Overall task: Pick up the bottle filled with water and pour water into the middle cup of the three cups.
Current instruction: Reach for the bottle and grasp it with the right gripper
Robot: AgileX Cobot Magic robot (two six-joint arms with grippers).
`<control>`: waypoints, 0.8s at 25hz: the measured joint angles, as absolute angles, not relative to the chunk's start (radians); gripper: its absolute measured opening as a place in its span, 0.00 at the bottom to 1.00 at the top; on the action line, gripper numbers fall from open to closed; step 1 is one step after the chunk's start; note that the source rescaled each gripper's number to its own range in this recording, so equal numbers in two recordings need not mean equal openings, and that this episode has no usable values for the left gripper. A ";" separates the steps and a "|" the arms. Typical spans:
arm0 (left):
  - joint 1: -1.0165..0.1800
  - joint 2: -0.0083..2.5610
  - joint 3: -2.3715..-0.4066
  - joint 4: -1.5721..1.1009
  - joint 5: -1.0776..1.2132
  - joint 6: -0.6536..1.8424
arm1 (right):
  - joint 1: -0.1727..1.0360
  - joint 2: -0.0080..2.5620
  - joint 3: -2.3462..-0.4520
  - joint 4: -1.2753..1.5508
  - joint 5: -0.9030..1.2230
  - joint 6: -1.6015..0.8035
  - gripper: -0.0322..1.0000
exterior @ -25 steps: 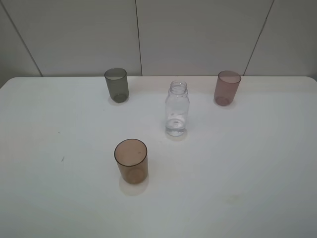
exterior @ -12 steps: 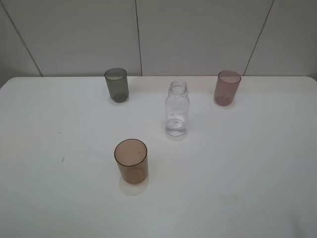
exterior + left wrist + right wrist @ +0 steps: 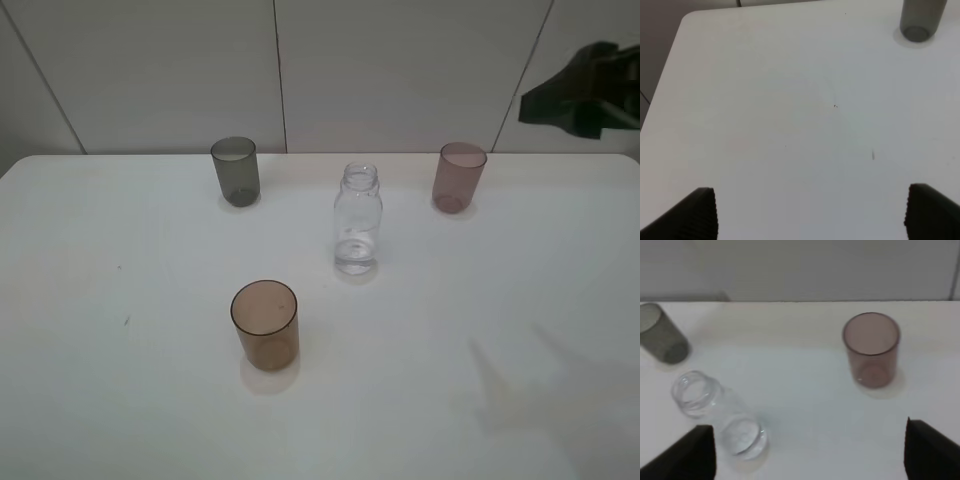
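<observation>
The bottle [image 3: 357, 220] stands upright and uncapped near the middle of the white table [image 3: 120, 420], with a little water showing at its base. The amber-brown cup [image 3: 266, 325] sits in front of it and to the left, well apart and closest to the near edge. The smoky grey cup [image 3: 235, 172] stands at the back left and the pinkish-mauve cup [image 3: 459, 178] at the back right, both close to the far edge by the panelled wall [image 3: 400, 70]. All three cups are upright, and none touches another or the bottle.

A dark, blurred part of the right arm [image 3: 585, 92] shows at the upper right of the high view, above the table and beyond the pinkish-mauve cup; its shadow [image 3: 560, 390] falls on the near right of the tabletop. The right gripper [image 3: 810, 455] is spread wide and holds nothing, with the bottle [image 3: 720, 415], the pinkish-mauve cup [image 3: 871, 350] and the smoky grey cup [image 3: 662, 335] ahead of it.

The left gripper [image 3: 812, 215] is likewise spread wide and empty, its dark fingertips [image 3: 700, 215] over bare table, with the smoky grey cup [image 3: 920, 20] far ahead
</observation>
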State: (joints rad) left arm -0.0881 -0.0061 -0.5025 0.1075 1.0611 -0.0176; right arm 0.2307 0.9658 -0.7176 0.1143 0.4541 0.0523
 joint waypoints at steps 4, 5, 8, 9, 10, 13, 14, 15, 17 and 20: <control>-0.088 -0.006 -0.503 0.107 1.061 -0.018 | 0.376 1.051 -0.689 0.070 0.353 0.051 0.47; -0.088 -0.006 -0.503 0.107 1.061 -0.018 | 0.407 1.069 -0.672 0.048 0.304 0.049 0.47; -0.088 -0.006 -0.503 0.107 1.061 -0.018 | 0.456 1.117 -0.598 0.000 0.135 0.041 0.47; -0.088 -0.006 -0.503 0.107 1.061 -0.018 | 0.462 1.136 -0.575 -0.010 0.076 0.034 0.47; -0.088 -0.006 -0.503 0.107 1.061 -0.018 | 0.464 1.153 -0.548 -0.020 0.030 0.025 0.47; -0.088 -0.006 -0.503 0.107 1.061 -0.018 | 0.465 1.248 -0.449 -0.030 -0.148 -0.021 0.47; -0.088 -0.006 -0.503 0.107 1.061 -0.018 | 0.465 1.275 -0.428 -0.039 -0.187 -0.037 0.47; -0.088 -0.006 -0.503 0.107 1.061 -0.018 | 0.465 1.303 -0.413 -0.058 -0.223 -0.047 0.47; -0.088 -0.006 -0.503 0.107 1.061 -0.018 | 0.465 1.354 -0.392 -0.091 -0.288 -0.049 0.47; -0.088 -0.006 -0.503 0.107 1.061 -0.018 | 0.465 1.429 -0.391 -0.123 -0.393 -0.040 0.47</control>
